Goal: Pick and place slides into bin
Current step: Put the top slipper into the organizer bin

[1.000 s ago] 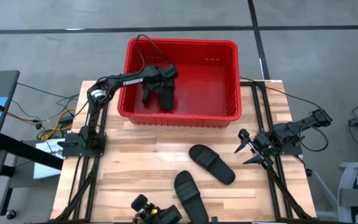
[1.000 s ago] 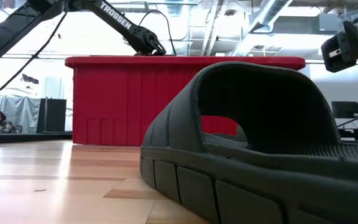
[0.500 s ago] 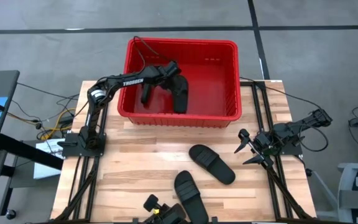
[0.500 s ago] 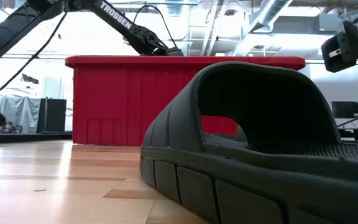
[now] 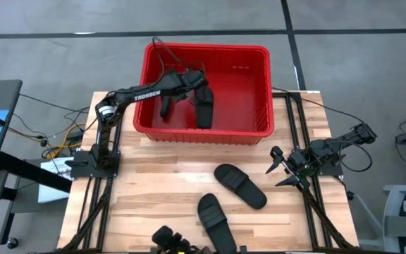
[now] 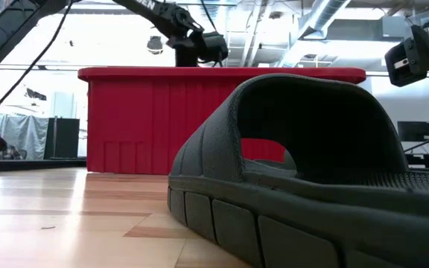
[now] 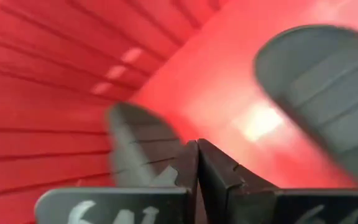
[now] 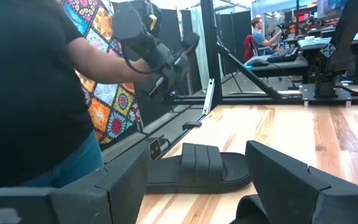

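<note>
The red bin (image 5: 206,53) stands at the table's far side and also shows in the low view (image 6: 147,119). Two black slides lie on its floor, one at the left (image 5: 166,106) and one to its right (image 5: 204,107); both show in the left wrist view (image 7: 138,146) (image 7: 328,93). My left gripper (image 5: 192,76) is shut and empty above them, its fingers lower than the bin's rim (image 6: 199,46). Two more slides lie sole-down on the table (image 5: 240,185) (image 5: 215,220). My right gripper (image 5: 277,169) waits open at the table's right edge.
A person in a black shirt (image 8: 36,93) stands by the table holding a dark device (image 8: 154,50). A dark object (image 5: 171,240) sits at the table's near edge. Bare wood lies between the bin and the two slides on the table.
My left gripper has risen inside the bin, its fingers still below the rim. The slide that was under it has gone toward the bin's right and now lies on the bin floor beside the other slide.
</note>
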